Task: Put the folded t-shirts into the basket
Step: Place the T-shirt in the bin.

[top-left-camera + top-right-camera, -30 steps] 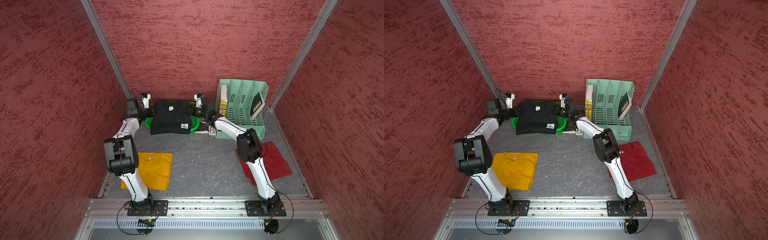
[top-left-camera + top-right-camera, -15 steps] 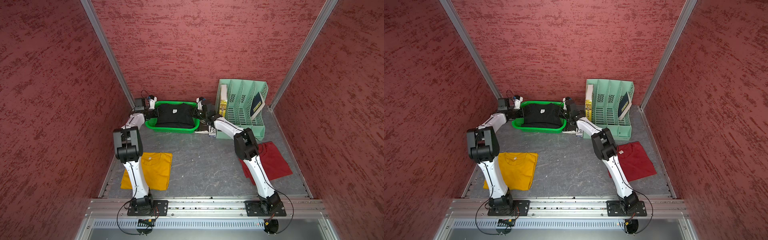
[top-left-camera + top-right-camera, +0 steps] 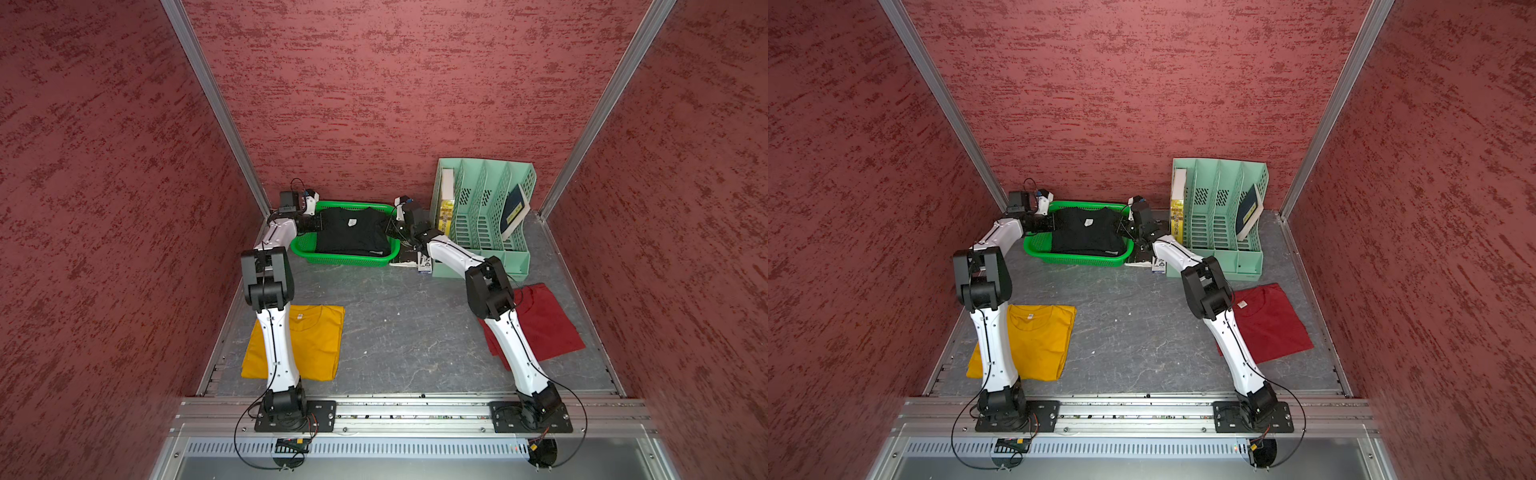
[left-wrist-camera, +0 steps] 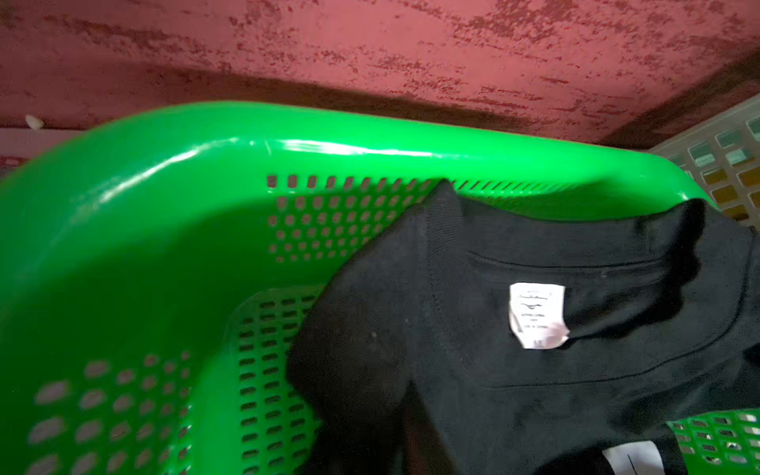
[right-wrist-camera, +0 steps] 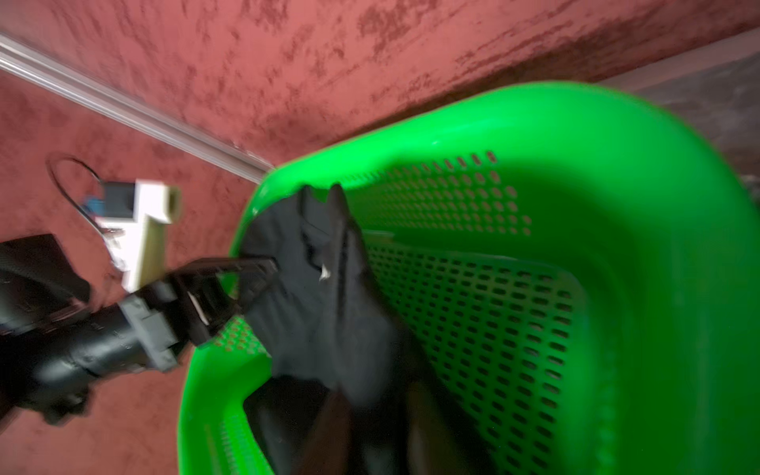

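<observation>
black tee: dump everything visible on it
The black t-shirt is folded matte knit cloth lying in the green basket, collar toward the back wall. A white neck label sits inside the ribbed collar. Its far corners ride up against the basket's perforated wall. The left gripper is at one side edge; blur hides whether its jaws grip it.

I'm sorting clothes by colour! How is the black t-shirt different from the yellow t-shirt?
The black t-shirt lies inside the green basket at the back; the yellow t-shirt lies on the grey table near the front. The left arm hides a strip of the yellow t-shirt; the black t-shirt shows almost whole. Both are folded, neck label up.
</observation>
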{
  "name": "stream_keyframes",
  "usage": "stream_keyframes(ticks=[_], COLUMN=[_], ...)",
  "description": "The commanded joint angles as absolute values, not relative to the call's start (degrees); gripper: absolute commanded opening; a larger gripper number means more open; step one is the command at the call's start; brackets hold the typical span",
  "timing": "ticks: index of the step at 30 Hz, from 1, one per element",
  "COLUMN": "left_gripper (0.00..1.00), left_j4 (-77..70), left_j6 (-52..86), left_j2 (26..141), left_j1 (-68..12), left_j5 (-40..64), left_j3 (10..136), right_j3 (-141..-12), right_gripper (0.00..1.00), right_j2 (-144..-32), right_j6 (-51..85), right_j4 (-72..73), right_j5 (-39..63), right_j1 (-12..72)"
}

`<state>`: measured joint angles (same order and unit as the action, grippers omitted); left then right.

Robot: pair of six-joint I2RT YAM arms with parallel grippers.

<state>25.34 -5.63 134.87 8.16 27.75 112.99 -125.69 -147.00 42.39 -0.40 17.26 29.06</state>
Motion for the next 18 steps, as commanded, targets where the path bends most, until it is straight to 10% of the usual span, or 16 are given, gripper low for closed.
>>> stream_keyframes(ticks=[1, 18], left_gripper=[0.45, 0.48], left_j4=[27.7, 23.4], left_j6=[-5.6, 3.5], left_j2=[135.6, 117.1], left_j1=[8.2, 10.0], left_j5=[26.0, 5.3], left_j3=[114.8, 91.1], right_j3=[-127.2, -120.5], right_gripper=[0.44, 0.47], right_j2=[-148.0, -134.3], right_j6=[41.9, 21.5], right_j4=[-2.3, -14.1], right_j5=[13.0, 15.0], right_j1=[28.2, 34.9])
